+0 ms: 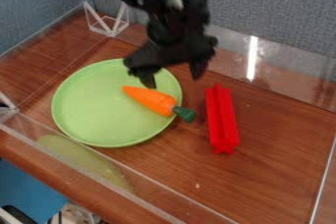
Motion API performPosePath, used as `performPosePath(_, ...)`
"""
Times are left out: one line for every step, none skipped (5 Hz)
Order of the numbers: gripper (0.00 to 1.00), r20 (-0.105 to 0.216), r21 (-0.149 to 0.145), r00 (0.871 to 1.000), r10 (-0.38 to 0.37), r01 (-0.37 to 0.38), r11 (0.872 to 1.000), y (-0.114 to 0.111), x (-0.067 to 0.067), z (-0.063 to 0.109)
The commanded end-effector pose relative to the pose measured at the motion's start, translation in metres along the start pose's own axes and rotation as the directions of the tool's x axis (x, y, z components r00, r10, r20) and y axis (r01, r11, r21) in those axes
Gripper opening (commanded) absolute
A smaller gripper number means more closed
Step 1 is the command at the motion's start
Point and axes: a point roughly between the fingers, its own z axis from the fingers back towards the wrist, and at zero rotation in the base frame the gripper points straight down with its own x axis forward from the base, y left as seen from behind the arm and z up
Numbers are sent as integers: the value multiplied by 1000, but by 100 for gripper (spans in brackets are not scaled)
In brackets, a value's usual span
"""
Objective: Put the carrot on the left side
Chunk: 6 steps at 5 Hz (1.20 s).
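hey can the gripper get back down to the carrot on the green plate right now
Probably yes. The gripper hangs open just above the carrot, which lies on the right part of the green plate with nothing over it; the red bar sits apart.

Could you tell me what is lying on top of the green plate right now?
The carrot lies on the green plate, its stem end over the right rim. The plate beneath the carrot is otherwise bare.

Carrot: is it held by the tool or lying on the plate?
Lying on the green plate: the carrot rests by its right rim, stem overhanging, with the open tool above, apart.
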Motion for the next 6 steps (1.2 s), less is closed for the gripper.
performPosePath(100, 23, 33, 1000, 13, -14, 999, -3, 5, -10)
performPosePath(100, 25, 74, 999, 22, -24, 997, -2, 6, -21)
performPosePath(100, 23, 95, 1000, 16, -18, 995, 6, -2, -30)
performPosePath(100, 20, 108, 1000, 11, -13, 994, 12, -9, -37)
performPosePath(0, 25, 125, 999, 34, -37, 991, 17, -14, -47)
performPosePath(0, 40, 141, 998, 49, -54, 988, 21, -14, -48)
